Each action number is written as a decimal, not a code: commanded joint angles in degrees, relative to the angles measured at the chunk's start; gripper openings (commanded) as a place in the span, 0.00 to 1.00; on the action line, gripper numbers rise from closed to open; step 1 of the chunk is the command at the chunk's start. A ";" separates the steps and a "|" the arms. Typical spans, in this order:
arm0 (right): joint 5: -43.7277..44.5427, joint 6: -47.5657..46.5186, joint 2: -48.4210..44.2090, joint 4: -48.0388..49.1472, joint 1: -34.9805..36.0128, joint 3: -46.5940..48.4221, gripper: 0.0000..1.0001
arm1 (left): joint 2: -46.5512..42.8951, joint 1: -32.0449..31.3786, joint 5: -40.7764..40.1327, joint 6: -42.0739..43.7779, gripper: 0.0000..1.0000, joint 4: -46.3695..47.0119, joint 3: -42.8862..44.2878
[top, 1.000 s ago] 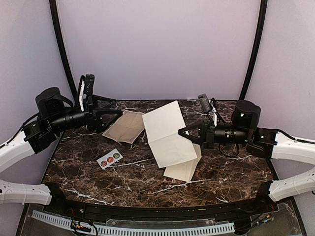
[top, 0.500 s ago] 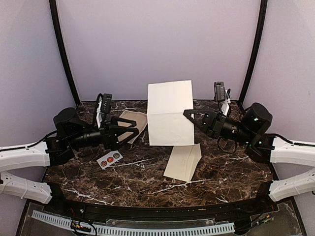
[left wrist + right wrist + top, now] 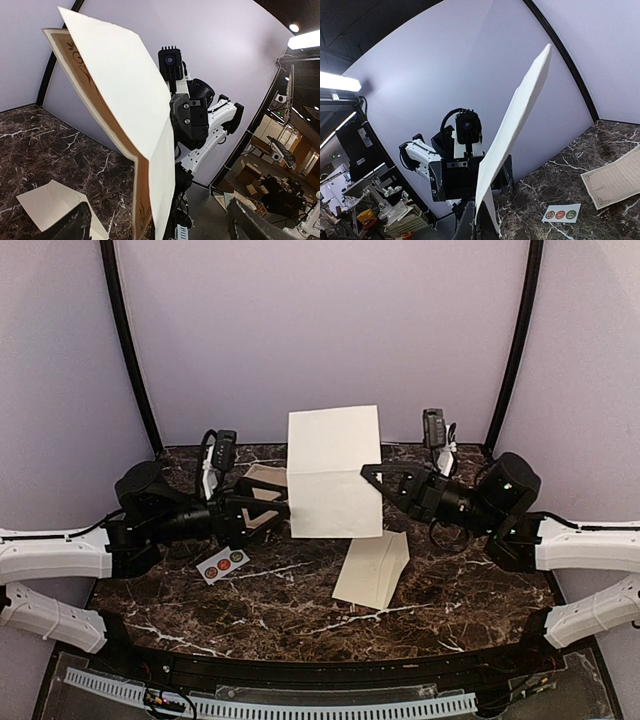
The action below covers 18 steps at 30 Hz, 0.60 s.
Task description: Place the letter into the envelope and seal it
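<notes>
The letter [image 3: 333,472] is a folded white sheet with an ornate brown border inside. It hangs upright in the air over the table's middle. My right gripper [image 3: 372,478] is shut on its right edge; in the right wrist view the letter [image 3: 516,117] shows edge-on, rising from the shut gripper [image 3: 476,226]. My left gripper [image 3: 278,508] is open at the letter's lower left edge. In the left wrist view the letter [image 3: 125,115] stands between the spread fingers [image 3: 75,225]. The cream-beige envelope [image 3: 372,570] lies flat below it and also shows in the left wrist view [image 3: 47,205].
A flat sheet with a printed border [image 3: 262,480] lies at the back left, behind my left arm; it shows in the right wrist view [image 3: 615,182]. A white strip of round stickers [image 3: 222,562] lies at the front left and shows in the right wrist view [image 3: 561,213].
My right gripper has lifted the letter a little higher, stood it upright and shifted it a little left. My left arm swung in from the back left, its open gripper now at the letter's left edge.
</notes>
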 commanded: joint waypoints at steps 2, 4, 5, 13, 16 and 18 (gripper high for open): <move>-1.15 0.75 0.84 4.67 1.31 1.80 0.00 | 3.51 -0.62 1.44 -1.38 0.92 4.09 2.74; -1.24 0.63 1.20 4.76 1.61 2.01 0.00 | 4.53 -0.73 1.46 -1.45 0.90 4.12 3.46; -1.09 0.54 1.32 4.71 1.73 2.10 0.00 | 5.04 -0.82 1.60 -1.47 0.87 4.19 3.98; 1.06 -0.48 0.95 3.52 1.84 1.78 0.00 | 5.52 -0.83 4.79 -2.40 0.29 7.26 3.15; 1.78 -0.87 0.82 2.39 1.89 1.77 0.00 | 5.05 -0.85 4.29 -2.94 0.19 7.71 2.56; 2.17 -0.98 0.92 1.96 1.89 1.62 0.00 | 4.77 -0.87 4.11 -3.11 0.09 7.87 2.35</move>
